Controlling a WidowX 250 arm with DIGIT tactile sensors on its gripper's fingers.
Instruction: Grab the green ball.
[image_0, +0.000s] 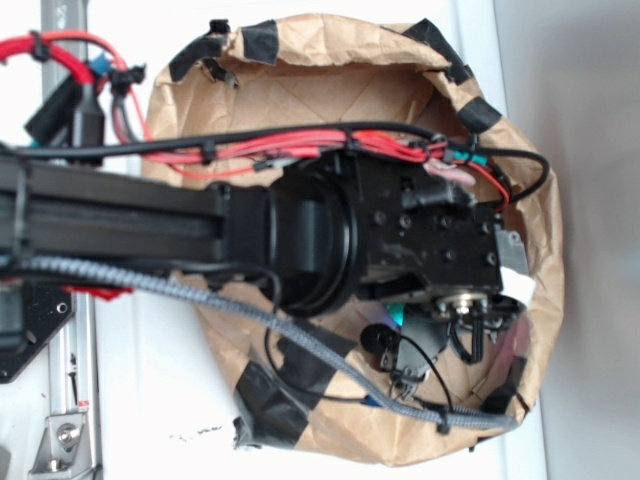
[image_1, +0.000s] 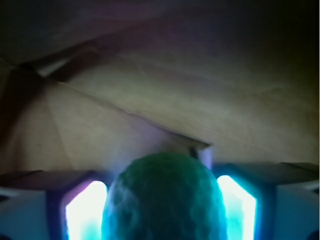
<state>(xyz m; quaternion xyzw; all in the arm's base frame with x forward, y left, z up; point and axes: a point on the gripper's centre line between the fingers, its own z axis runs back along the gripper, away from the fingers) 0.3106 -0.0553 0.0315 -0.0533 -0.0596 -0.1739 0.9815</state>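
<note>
In the wrist view the green ball (image_1: 165, 197), teal and finely dimpled, fills the gap between my two glowing fingers (image_1: 86, 212). Both pads touch its sides, so my gripper (image_1: 162, 220) is shut on it. Behind the ball lies creased brown paper. In the exterior view my black arm (image_0: 330, 235) reaches from the left into the brown paper bag (image_0: 300, 80), and its wrist covers the fingers and the ball.
The bag's rolled rim carries black tape patches (image_0: 260, 40) and rings the wrist widely. Red and black cables (image_0: 300, 150) run along the arm. A braided grey cable (image_0: 250, 310) crosses the bag's lower rim. White tabletop (image_0: 150, 380) surrounds the bag.
</note>
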